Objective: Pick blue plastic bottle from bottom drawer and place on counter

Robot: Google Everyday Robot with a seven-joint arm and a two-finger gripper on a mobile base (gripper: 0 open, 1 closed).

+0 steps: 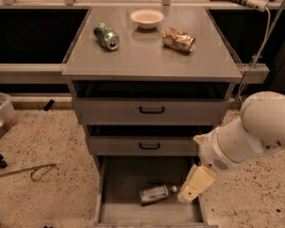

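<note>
Blue plastic bottle (pixel 153 194) lying in bottom drawer (pixel 118 209); end effector (pixel 186 195) just beside its cap, grip state unclear.

Fig.: blue plastic bottle (pixel 156 194), clear w/ pale label, lies on its side on floor of bottom drawer (pixel 118 208), neck end toward right wall. Drawer grey, pulled open. The worktop (pixel 147 61) is cabinet's flat grey top. My claw (pixel 189 194) hangs just beside bottle's neck end.

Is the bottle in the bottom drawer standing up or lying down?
Lying down: the bottle rests on its side on the floor of the bottom drawer, cap toward the gripper, which hangs close beside the cap.
</note>
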